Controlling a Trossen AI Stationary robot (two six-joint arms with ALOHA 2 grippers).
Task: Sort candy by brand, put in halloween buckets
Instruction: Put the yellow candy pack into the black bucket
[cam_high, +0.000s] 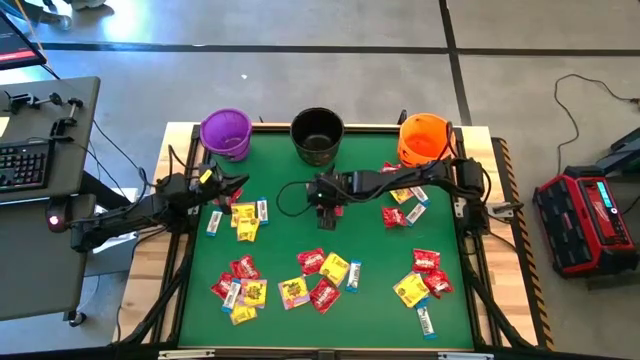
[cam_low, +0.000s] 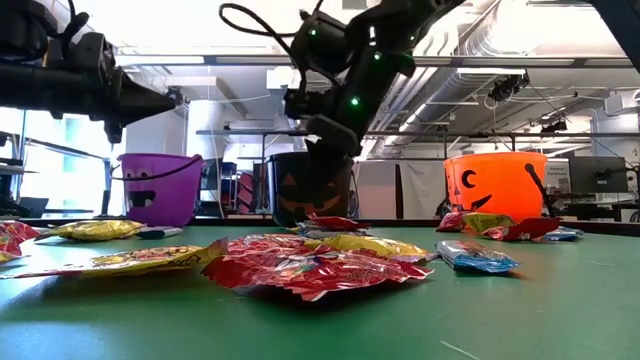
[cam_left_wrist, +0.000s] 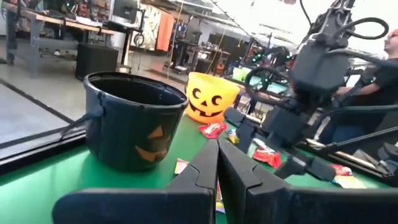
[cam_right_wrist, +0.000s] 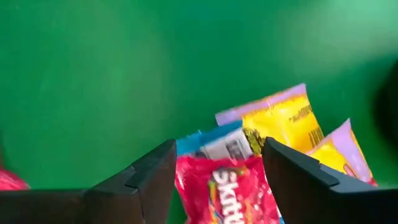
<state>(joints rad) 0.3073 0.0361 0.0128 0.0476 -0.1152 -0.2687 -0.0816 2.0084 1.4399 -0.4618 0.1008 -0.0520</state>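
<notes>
Three buckets stand along the far edge: purple (cam_high: 225, 132), black (cam_high: 317, 135) and orange (cam_high: 424, 138). Red, yellow and white-and-blue candy packets lie scattered on the green mat (cam_high: 290, 235). My right gripper (cam_high: 328, 213) hangs pointing down in front of the black bucket, above the mat, open over a red packet (cam_right_wrist: 225, 186). My left gripper (cam_high: 240, 184) is shut and held level near the purple bucket, above the table (cam_low: 168, 97). It points across toward the black bucket (cam_left_wrist: 134, 118). My right gripper is open over the red packet; its two fingers (cam_right_wrist: 155, 171) come from above and point down. The packet's printed face (cam_right_wrist: 217, 177) fills the gap between them. It is on the mat; yellow packets and a white-and-blue bar lie beside it.
Candy lies in clusters at left centre (cam_high: 244, 216), near left (cam_high: 240, 290), near centre (cam_high: 322, 275), near right (cam_high: 425, 280) and before the orange bucket (cam_high: 405, 205). A black rim (cam_high: 178, 250) frames the mat. A person (cam_left_wrist: 390, 46) sits beyond the table.
</notes>
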